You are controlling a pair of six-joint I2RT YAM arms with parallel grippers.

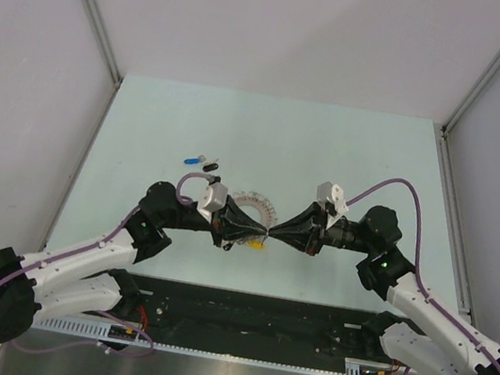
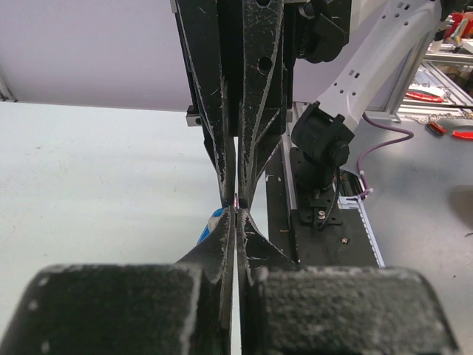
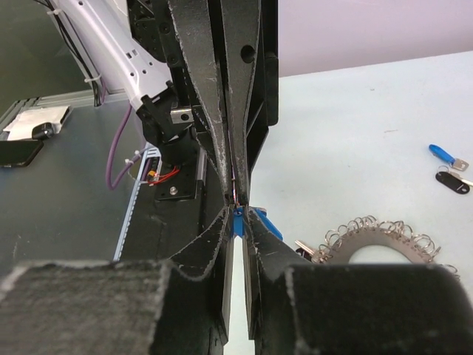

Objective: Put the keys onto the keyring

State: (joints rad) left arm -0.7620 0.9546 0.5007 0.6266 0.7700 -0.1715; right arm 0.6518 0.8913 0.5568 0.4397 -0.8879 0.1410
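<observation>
Bench point(image 1: 349, 165), surveyed left to right.

Far left of centre: loose blue key point(image 3: 441, 154) and black key point(image 3: 449, 181) lie side by side, apart from each other, well clear of both claws. Nothing covers them.

Left claw point(image 2: 235, 222): fingers pressed together, no gap visible. Whether anything thin is pinched at the tips cannot be told.

Ring point(image 3: 378, 235): flat on the bench just behind the point where the two claws meet tip to tip. From above, the claw fingers cross its near edge. In the right wrist view, that claw's own body hides its lower part.

Right claw point(image 3: 238, 214): closed on the held blue key point(image 3: 269, 225), whose head shows between the fingertips and past one finger. A metal blade point(image 3: 303, 250) shows just beside the ring. Whether it belongs to that key cannot be told.

Surroundings: a purple cable point(image 1: 402, 188) loops over the right arm, and red-handled tools point(image 2: 425, 95) lie off the bench.

Count: two arms, two claws, one ring, five keys confirmed (two blue, two black, one yellow).
</observation>
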